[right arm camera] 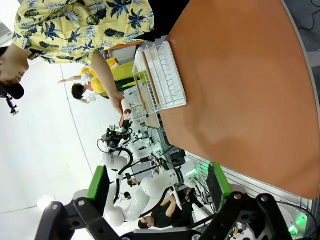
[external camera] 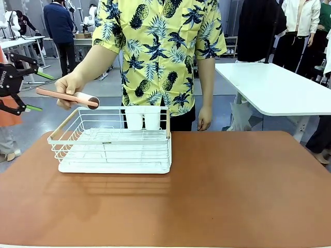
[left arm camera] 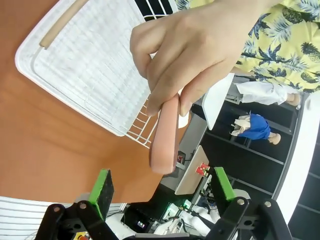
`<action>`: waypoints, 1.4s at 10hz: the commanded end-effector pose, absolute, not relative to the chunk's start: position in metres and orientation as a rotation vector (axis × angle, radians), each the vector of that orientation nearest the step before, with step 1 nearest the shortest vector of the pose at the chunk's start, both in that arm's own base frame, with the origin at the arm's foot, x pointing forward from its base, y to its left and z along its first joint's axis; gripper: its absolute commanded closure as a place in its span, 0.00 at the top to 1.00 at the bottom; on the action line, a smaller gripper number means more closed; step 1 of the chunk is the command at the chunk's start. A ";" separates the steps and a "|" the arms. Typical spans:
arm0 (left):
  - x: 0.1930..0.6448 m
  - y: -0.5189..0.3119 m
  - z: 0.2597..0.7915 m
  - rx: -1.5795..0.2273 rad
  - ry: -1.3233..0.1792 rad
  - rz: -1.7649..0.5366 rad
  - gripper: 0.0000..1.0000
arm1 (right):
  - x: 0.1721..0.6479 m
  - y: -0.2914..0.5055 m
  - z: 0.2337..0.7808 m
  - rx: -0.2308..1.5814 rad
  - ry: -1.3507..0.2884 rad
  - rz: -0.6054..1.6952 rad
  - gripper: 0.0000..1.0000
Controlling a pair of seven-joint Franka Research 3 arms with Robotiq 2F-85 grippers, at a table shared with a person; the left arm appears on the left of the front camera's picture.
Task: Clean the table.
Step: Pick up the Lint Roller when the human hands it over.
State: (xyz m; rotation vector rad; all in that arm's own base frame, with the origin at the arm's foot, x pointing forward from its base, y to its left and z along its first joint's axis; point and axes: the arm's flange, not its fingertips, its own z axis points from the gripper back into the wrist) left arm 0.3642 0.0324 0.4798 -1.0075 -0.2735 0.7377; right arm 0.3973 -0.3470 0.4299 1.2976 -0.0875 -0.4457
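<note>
Left gripper [left arm camera: 162, 186] spread wide, empty | person's hand [left arm camera: 200, 50] holds pink-handled lint roller [left arm camera: 165, 135] just ahead of it | right gripper [right arm camera: 157, 182] wide; reddish-brown matte table [right arm camera: 250, 75] ahead

Table [external camera: 232, 196] plain reddish-brown, matte. Rack [external camera: 115, 155] left of centre: white wire, pale wood handles. Person's shirt [external camera: 160, 46] bright yellow, dark blue pineapple-and-leaf print. Lint roller [external camera: 64, 96]: pink handle, whitish roll. Left gripper [left arm camera: 162, 192] black, pads [left arm camera: 103, 191] green. Smaller table [external camera: 279, 88] far right, white.
</note>
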 end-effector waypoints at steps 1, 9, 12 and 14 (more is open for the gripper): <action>0.370 0.025 0.464 -1.029 -0.311 0.726 1.00 | 0.397 -0.346 0.433 1.295 -0.092 -0.442 1.00; 0.395 0.034 0.454 -1.083 -0.344 0.710 0.94 | 0.397 -0.346 0.433 1.295 -0.092 -0.442 1.00; 0.403 0.035 0.448 -1.090 -0.351 0.719 0.82 | 0.397 -0.346 0.433 1.295 -0.092 -0.442 1.00; 0.404 0.036 0.448 -1.090 -0.365 0.716 0.63 | 0.397 -0.346 0.433 1.295 -0.092 -0.442 1.00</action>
